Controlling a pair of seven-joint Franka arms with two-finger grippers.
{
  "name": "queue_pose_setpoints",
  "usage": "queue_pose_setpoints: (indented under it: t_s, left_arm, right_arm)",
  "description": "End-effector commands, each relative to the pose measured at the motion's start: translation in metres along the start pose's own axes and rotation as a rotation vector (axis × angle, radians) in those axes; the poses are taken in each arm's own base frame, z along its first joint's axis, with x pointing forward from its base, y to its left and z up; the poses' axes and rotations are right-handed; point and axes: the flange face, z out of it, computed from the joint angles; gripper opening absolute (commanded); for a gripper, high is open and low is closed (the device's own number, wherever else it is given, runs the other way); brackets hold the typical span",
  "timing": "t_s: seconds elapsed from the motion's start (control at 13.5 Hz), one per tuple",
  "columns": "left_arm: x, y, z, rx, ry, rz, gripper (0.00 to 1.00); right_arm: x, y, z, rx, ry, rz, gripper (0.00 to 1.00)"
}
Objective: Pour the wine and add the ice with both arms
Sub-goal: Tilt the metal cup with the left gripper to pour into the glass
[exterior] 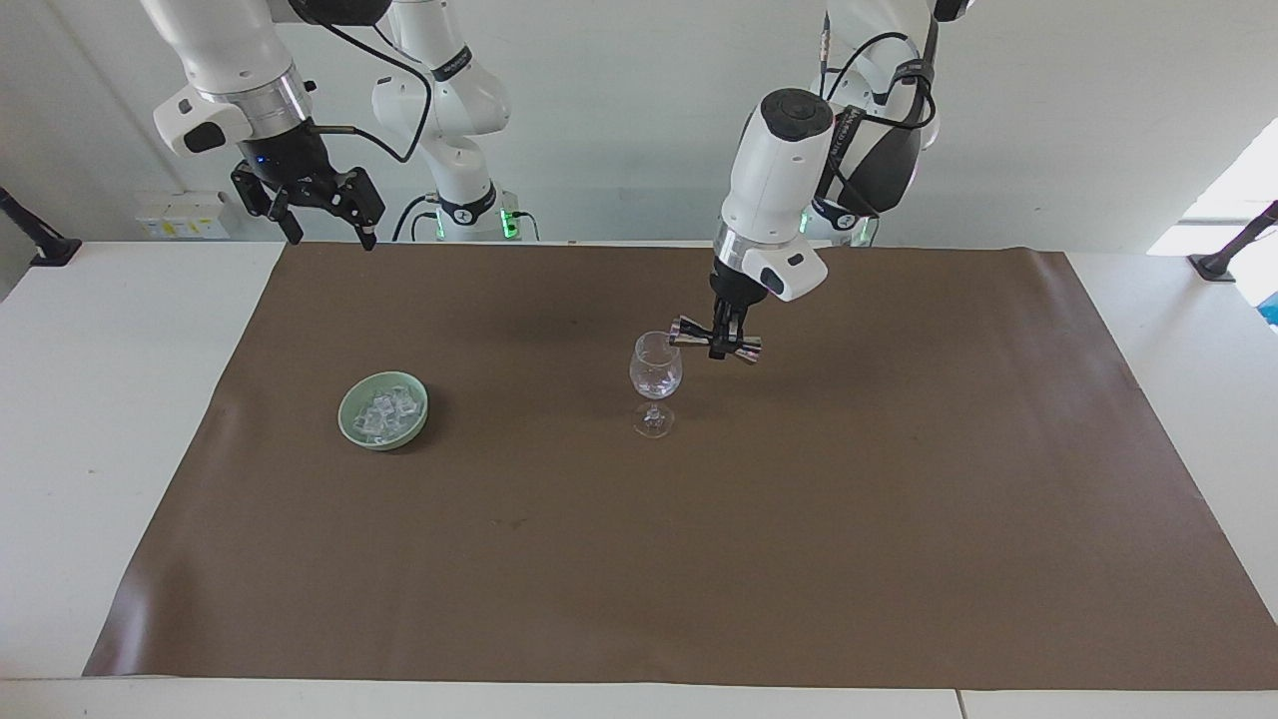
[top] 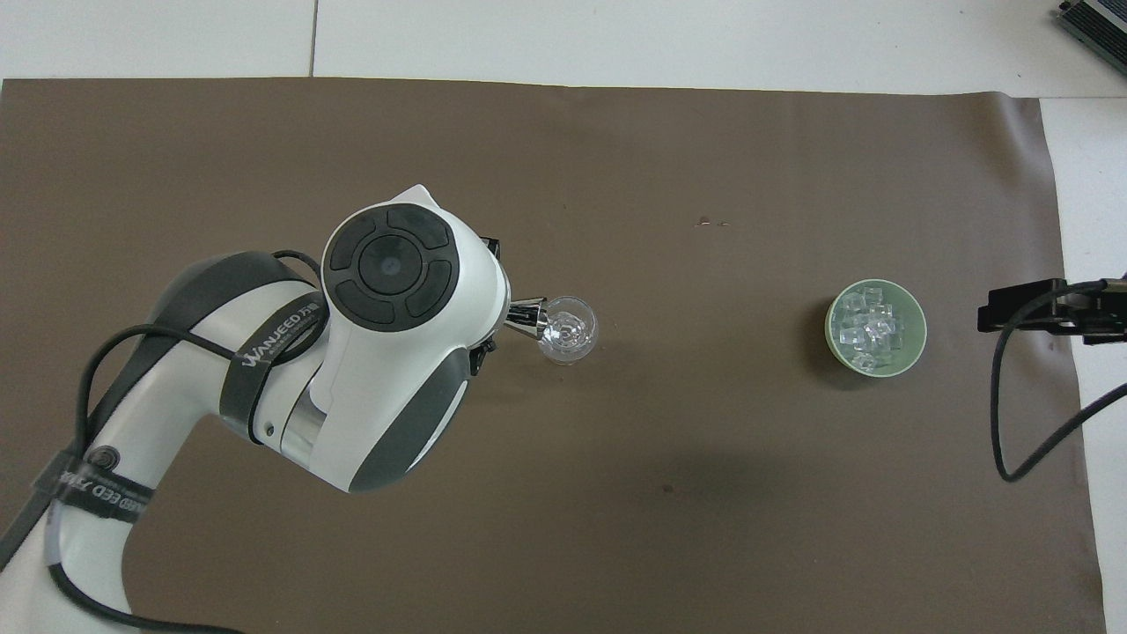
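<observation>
Ice (exterior: 384, 413) — small clear glinting cubes

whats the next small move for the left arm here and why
Probably tip the jigger a little further to pour: the left tool grips it on its side, one mouth at the wine glass rim. The ice sits untouched in its bowl.

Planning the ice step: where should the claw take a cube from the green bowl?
Come straight down from above. The bowl is shallow and open-topped, with ice heaped loosely inside. Probably pinch a top cube across two flat faces; the rim blocks any sideways approach.
</observation>
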Motion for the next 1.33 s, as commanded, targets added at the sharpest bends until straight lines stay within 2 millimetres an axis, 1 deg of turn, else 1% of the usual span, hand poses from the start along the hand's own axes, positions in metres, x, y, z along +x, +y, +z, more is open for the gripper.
queue_pose_setpoints:
  t_s: [0.0,0.15,0.44,0.52,0.81,1.03,1.25]
  left_arm:
    - [-0.006,0.005,-0.011,-0.01,0.032,-0.013,0.0]
    - [-0.011,0.006,-0.011,-0.005,0.038,-0.008,0.0]
    - [-0.017,0.01,-0.02,-0.018,0.075,0.014,0.0]
    - [-0.023,0.008,-0.018,-0.017,0.087,0.028,0.0]
    - [-0.028,0.012,-0.018,-0.009,0.128,0.042,0.0]
    - [-0.033,0.009,-0.017,-0.009,0.166,0.068,0.0]
    - [-0.034,0.008,-0.014,-0.002,0.176,0.071,0.0]
  right_arm:
    - [-0.005,0.001,-0.002,-0.005,-0.007,-0.022,1.0]
    - [-0.005,0.001,-0.002,-0.005,-0.007,-0.023,1.0]
    - [-0.005,0.001,-0.002,-0.005,-0.007,-0.022,1.0]
    - [-0.005,0.001,-0.003,-0.005,-0.006,-0.022,1.0]
    - [-0.005,0.001,-0.002,-0.005,-0.007,-0.022,1.0]
    - [-0.005,0.001,-0.003,-0.006,-0.005,-0.022,1.0]
    - [-0.005,0.001,-0.002,-0.005,-0.007,-0.022,1.0]
